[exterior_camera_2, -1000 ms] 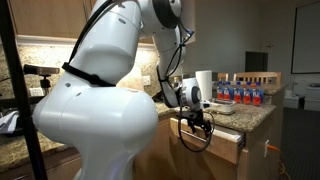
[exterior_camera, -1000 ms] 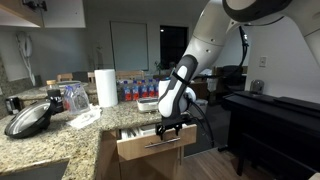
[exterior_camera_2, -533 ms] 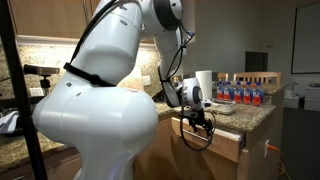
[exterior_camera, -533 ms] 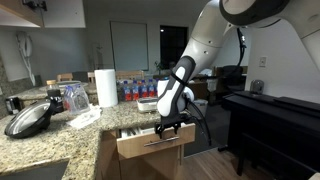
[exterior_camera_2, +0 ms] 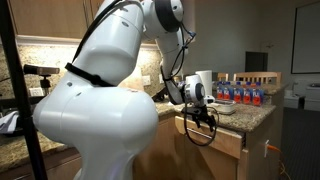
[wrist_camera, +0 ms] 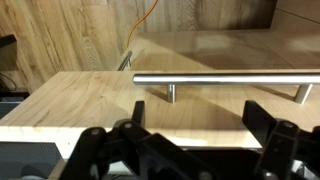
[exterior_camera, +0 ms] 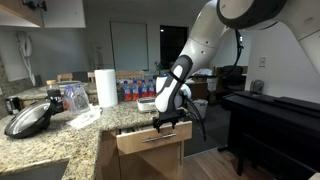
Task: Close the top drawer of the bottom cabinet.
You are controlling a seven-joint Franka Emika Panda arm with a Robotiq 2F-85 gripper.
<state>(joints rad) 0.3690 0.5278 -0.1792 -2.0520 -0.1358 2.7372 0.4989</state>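
The top drawer (exterior_camera: 148, 140) of the light wood bottom cabinet (exterior_camera: 110, 160) stands partly open under the speckled granite counter (exterior_camera: 60, 135). Its wood front and silver bar handle (wrist_camera: 225, 78) fill the wrist view. A white cutlery tray (exterior_camera: 130, 130) shows inside. My gripper (exterior_camera: 166, 124) is open, its fingers (wrist_camera: 190, 130) spread against the drawer front's top edge, holding nothing. In an exterior view the gripper (exterior_camera_2: 203, 116) is by the drawer front (exterior_camera_2: 222, 140).
On the counter lie a black pan lid (exterior_camera: 28, 118), a paper towel roll (exterior_camera: 105, 87), a jar (exterior_camera: 74, 97) and a pack of bottles (exterior_camera: 138, 88). A dark piano-like cabinet (exterior_camera: 270, 125) stands opposite. My arm's white base (exterior_camera_2: 90, 110) blocks much of an exterior view.
The gripper has pushed the drawer front slightly inward toward the cabinet; the arm shifted a little with it.
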